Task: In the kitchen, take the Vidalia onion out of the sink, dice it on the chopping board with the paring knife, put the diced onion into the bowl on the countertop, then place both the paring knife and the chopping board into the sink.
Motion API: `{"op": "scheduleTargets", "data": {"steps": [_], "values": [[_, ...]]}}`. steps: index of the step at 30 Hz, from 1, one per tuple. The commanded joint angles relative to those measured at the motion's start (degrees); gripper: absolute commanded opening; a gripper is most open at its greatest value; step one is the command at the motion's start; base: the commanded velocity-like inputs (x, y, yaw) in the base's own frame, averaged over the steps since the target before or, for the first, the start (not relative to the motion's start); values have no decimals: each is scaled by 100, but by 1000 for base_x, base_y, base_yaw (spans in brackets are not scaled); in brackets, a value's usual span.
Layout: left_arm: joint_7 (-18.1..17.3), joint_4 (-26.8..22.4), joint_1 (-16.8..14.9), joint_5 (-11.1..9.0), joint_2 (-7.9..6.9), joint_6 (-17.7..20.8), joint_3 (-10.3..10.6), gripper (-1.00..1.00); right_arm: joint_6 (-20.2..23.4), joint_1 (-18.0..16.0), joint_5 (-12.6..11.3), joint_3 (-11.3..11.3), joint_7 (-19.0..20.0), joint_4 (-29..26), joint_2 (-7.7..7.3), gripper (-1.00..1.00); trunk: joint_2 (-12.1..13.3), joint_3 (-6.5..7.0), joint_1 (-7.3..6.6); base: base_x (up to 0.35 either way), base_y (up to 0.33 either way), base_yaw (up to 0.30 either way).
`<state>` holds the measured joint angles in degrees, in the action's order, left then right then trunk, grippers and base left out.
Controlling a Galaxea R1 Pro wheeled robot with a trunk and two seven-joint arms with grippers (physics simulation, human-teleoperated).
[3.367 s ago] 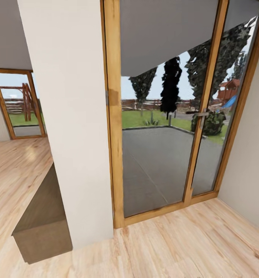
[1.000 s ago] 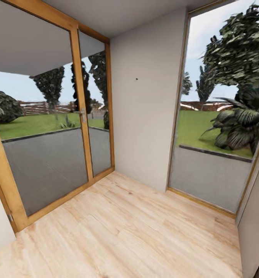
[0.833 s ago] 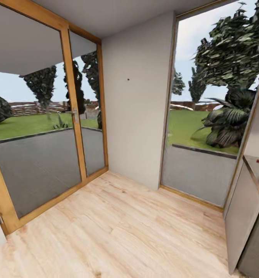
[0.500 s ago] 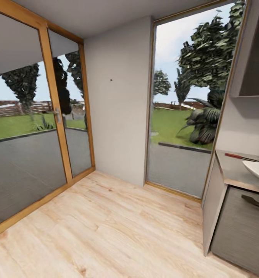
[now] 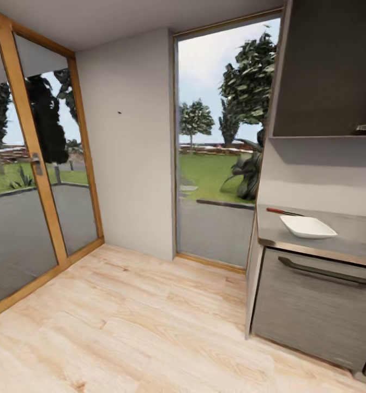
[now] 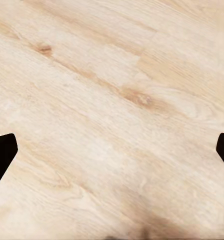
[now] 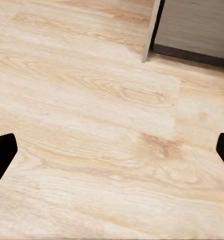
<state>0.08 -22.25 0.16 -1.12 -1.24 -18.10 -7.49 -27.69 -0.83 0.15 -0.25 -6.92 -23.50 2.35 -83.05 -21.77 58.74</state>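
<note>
Countertop now swings into sight, white bowl on it, paring knife just behind the bowl. Left gripper and right gripper hang wide apart over the wooden floor, holding nothing; the approach is nearly done.

One bowl, one paring knife, one countertop, one drawer handle.

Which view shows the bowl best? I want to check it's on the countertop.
The head view: the white bowl sits on the grey countertop, with the red-handled paring knife just behind it. Both wrist views look down at the wooden floor instead.
</note>
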Motion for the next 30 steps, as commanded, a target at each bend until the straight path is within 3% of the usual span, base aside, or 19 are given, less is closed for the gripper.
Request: {"op": "scheduleTargets", "data": {"steps": [1,30], "values": [[1,-7,2,-11,1,-10,-7,100,-17,-5,2,-2,-12,7,2,100,-3,-6,-1,-112,-308,-275],[1,-7,2,-11,1,-10,-7,100,-17,-5,3,-2,-19,9,2,100,-3,-6,-1,-53,-316,-275]]}}
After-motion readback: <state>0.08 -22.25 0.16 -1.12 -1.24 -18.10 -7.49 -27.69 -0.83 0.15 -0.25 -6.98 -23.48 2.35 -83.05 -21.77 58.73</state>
